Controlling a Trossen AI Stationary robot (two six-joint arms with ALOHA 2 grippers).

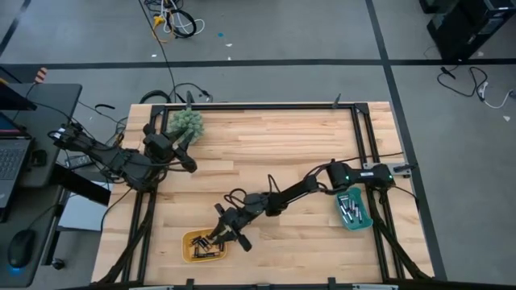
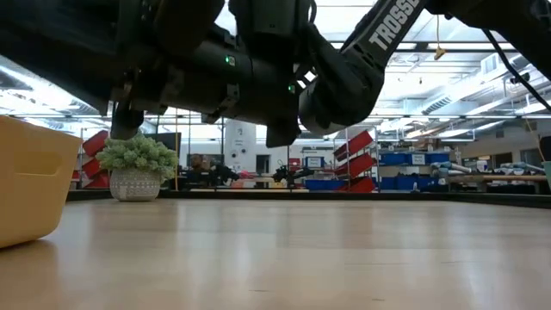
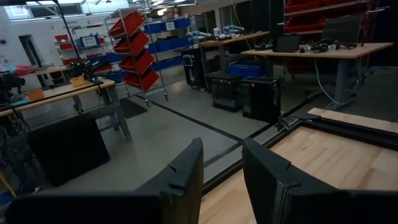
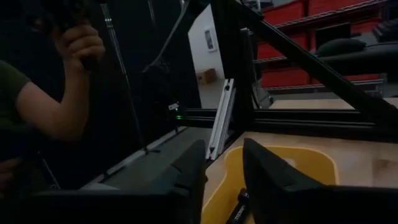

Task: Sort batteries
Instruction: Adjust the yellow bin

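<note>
Hovering over the yellow tray (image 1: 190,252), right gripper (image 1: 223,239) fingers (image 4: 189,171) standing slightly apart, gripping nothing visible.

Lying in that tray near the table's (image 1: 266,145) front edge: dark batteries (image 1: 205,245), one showing just below the fingertips; silvery ones resting in the teal tray (image 1: 364,219) at the right side. Waiting beside the spiky green potted plant at the far left corner: left gripper (image 1: 189,163), fingers narrowly parted, empty.

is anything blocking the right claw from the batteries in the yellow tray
Nothing visible does. The right claw hangs directly over the yellow tray, fingers parted, with a dark battery lying just below between them. The left claw waits far off near the green potted plant.
</note>
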